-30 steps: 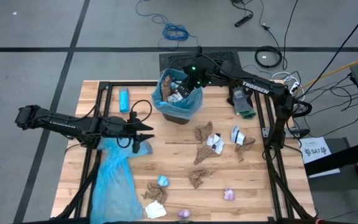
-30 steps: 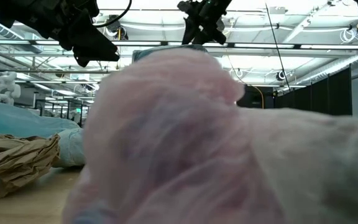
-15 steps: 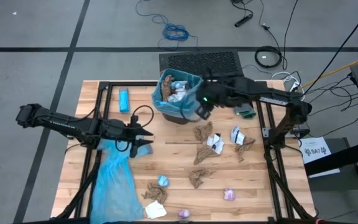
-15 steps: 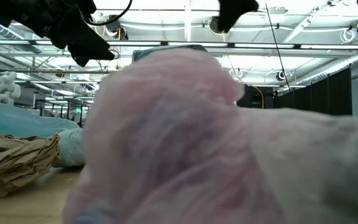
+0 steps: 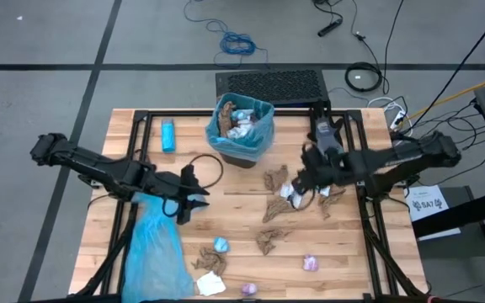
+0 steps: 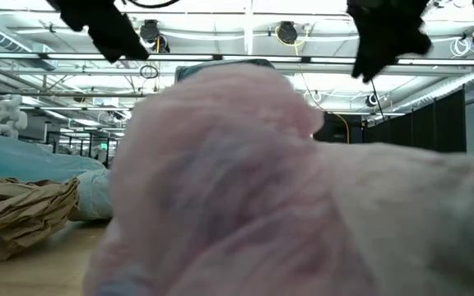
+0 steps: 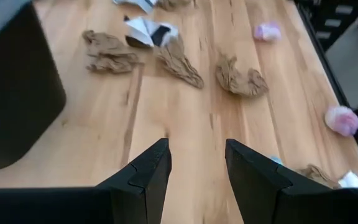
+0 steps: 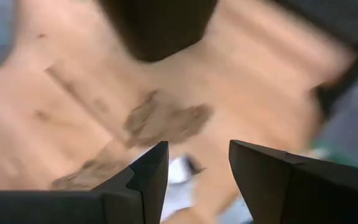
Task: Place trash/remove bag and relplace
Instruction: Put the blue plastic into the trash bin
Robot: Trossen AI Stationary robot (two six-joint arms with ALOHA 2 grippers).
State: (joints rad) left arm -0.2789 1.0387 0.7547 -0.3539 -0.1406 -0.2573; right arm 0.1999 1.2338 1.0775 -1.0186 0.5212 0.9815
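The trash lies scattered on the wooden table: brown paper wads [image 5: 274, 179] [image 5: 268, 241], white bits [image 5: 318, 181], pink wrappers [image 5: 310, 263] and a light-blue one [image 5: 221, 245]. More scraps fill the dark bin lined with a blue bag [image 5: 241, 130] at the far middle. My right gripper [image 5: 301, 181] [image 8: 197, 168] is open, hovering over a brown wad [image 8: 166, 118] near the bin. My left gripper [image 5: 194, 200] [image 7: 197, 168] is open above bare wood, left of the scraps, beside a flat blue bag [image 5: 154, 248]. One pink wrapper [image 6: 262, 189] fills the low view.
A small blue oblong object [image 5: 168, 135] lies at the far left of the table. A green-and-grey object [image 5: 325, 135] sits near the far right edge. Black frame rails [image 5: 365, 210] run along both sides. Bare wood [image 5: 234, 202] shows between the two grippers.
My right gripper has swung away from above the bin, toward the table's right and near edge, and now hangs over the scraps at centre right. My left gripper has drifted a little toward the near edge. The scraps on the table have stayed put.
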